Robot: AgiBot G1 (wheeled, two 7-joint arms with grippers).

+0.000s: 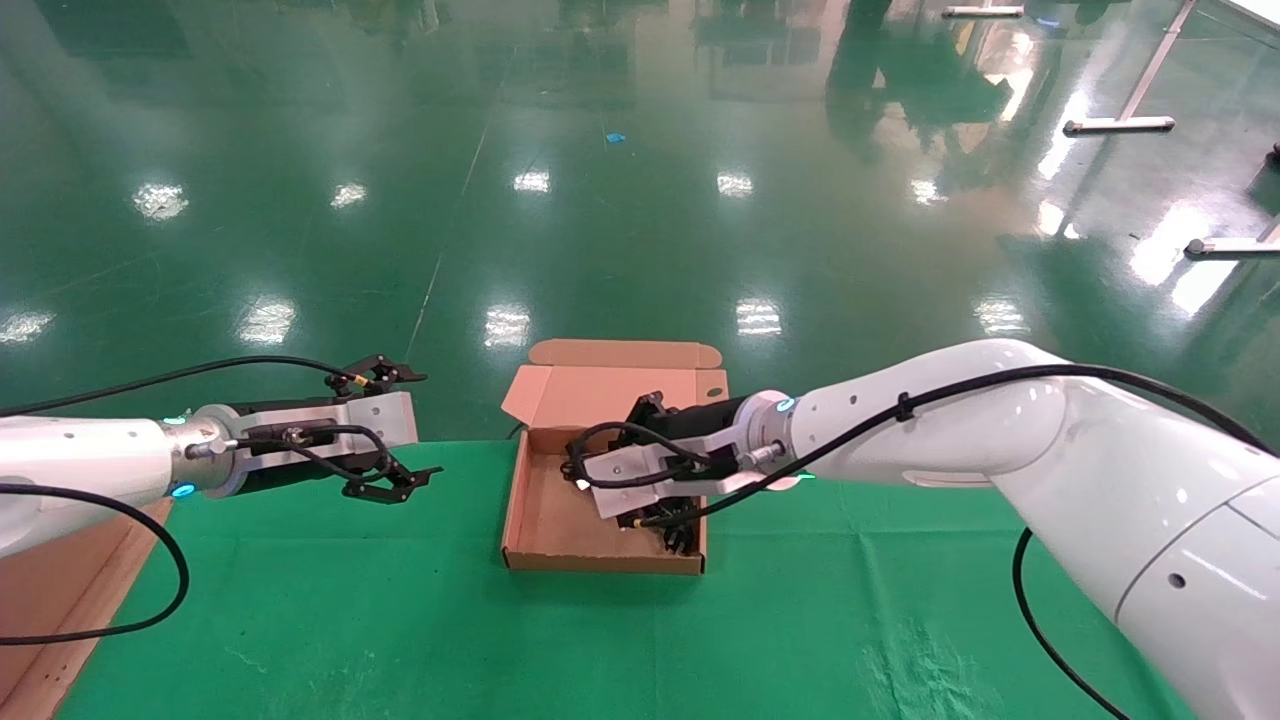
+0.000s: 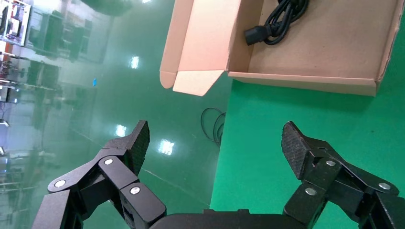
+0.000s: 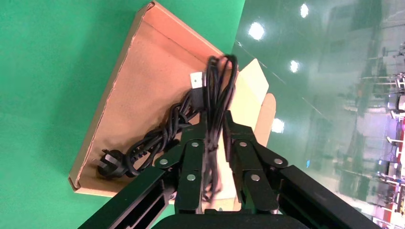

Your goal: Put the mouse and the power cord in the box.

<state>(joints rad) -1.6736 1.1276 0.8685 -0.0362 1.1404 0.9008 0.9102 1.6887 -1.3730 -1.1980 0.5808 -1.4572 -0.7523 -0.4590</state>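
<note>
We see the green-covered counter (image 1: 400, 620) filling the lower half of the head view, with the glossy green floor (image 1: 640, 200) beyond it at 12 o'clock. Near the counter's far edge, about centre, sits the box (image 1: 545, 520), open, its tabbed lid (image 1: 620, 385) folded back toward 12 o'clock.

The right arm reaches in from 3 o'clock, and its right tool (image 3: 215, 143) hangs over the box's right half. That tool is pinched narrow around a bunch of thin black cable (image 3: 217, 90), which loops out past the fingertips and carries a USB plug. We cannot make out the mouse body itself in any view.

The power cord (image 3: 157, 138) lies inside the box as a twisted bundle along the wall at 3 o'clock, its plug (image 3: 109, 162) toward the front corner at 5 o'clock.

The left tool (image 1: 395, 430) hovers at 9 o'clock from the box, well apart from it over the counter's far edge, its fingers (image 2: 296, 145) spread wide and holding nothing.
</note>
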